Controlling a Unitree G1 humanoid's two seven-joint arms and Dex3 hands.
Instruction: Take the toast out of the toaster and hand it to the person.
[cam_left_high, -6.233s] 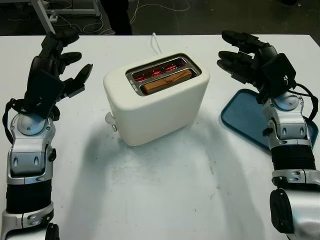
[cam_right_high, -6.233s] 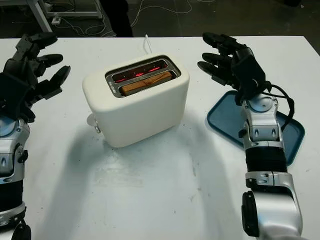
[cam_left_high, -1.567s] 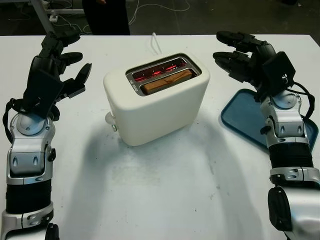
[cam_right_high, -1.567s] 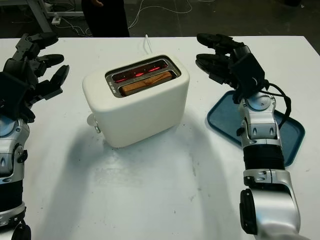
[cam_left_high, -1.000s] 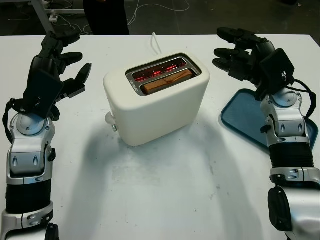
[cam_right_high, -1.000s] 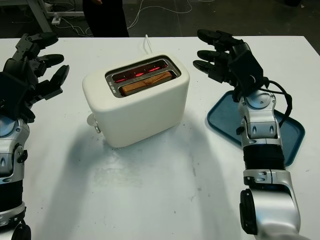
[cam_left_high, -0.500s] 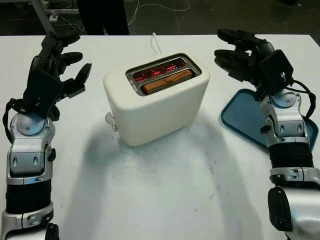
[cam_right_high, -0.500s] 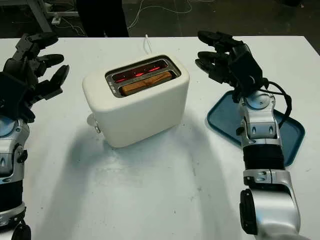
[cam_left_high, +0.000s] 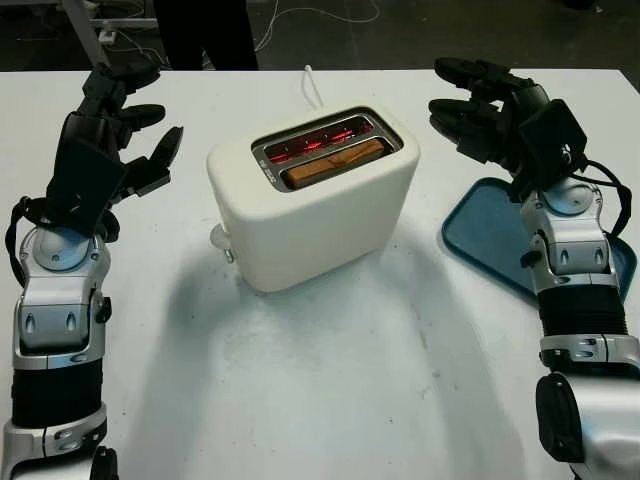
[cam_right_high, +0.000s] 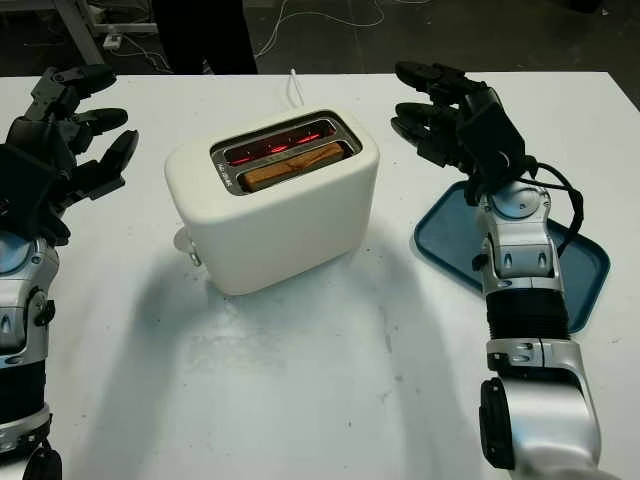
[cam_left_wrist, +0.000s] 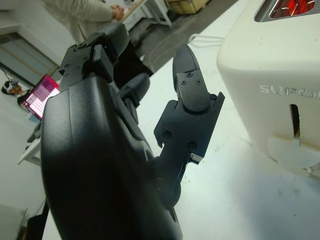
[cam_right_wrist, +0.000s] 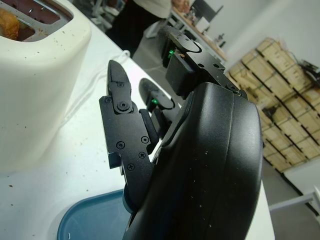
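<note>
Fingers of both hands hold nothing above the white table (cam_left_high: 330, 380), dark cabled floor (cam_left_high: 420, 30) beyond.

Matt cream plastic toaster (cam_left_high: 312, 207)

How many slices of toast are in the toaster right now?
1. A single slice of toast sits in the slot of the toaster nearer the robot. The far slot glows red and looks empty, though its depths are hidden.
</note>
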